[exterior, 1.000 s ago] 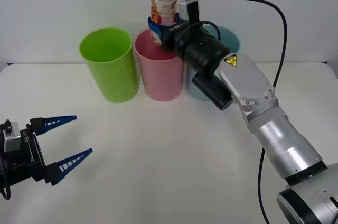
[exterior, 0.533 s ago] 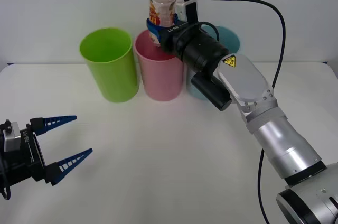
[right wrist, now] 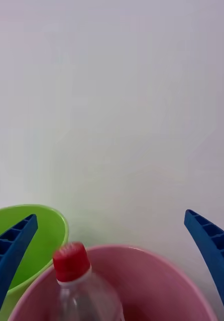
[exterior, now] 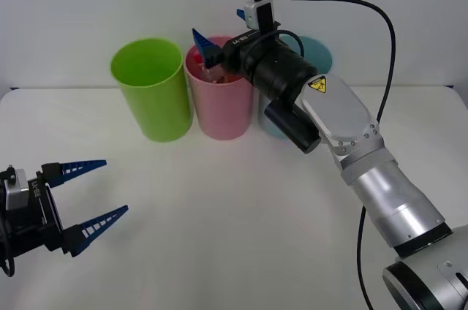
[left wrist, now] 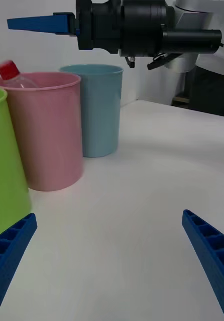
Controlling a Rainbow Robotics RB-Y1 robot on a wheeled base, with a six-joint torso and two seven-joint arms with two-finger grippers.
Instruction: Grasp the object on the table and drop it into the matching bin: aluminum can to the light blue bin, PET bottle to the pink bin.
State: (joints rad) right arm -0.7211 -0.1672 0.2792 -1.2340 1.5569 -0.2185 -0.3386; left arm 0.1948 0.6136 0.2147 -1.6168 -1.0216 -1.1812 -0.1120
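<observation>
PET bottle (right wrist: 79, 286) seen inside the pink bin (exterior: 219, 105), leaning against the wall, red cap poking just above the rim. Right gripper (exterior: 219, 28) poised over the pink bin's mouth, blue ribbed fingers (right wrist: 212, 256) spread wide apart, holding nothing, clear of the bottle below. Black wrist and silver right arm reaching in across the surface (exterior: 241, 208) from the robot's right, black cable looping above.

Three bins lined up at the far edge of the white surface: lime green bin (exterior: 148, 91) on the robot's left, pink in the middle, light blue bin (exterior: 314, 58) on the right, largely hidden behind the right arm in the front view. Green and pink standing just beside each other; pink and blue side by side in the left wrist view, contact impossible to tell.

Left gripper (exterior: 91, 197) low at the near left of the surface, well apart from the bins, fingers (left wrist: 207, 253) open and empty, pointed toward the row of bins.

Plain white wall behind.
</observation>
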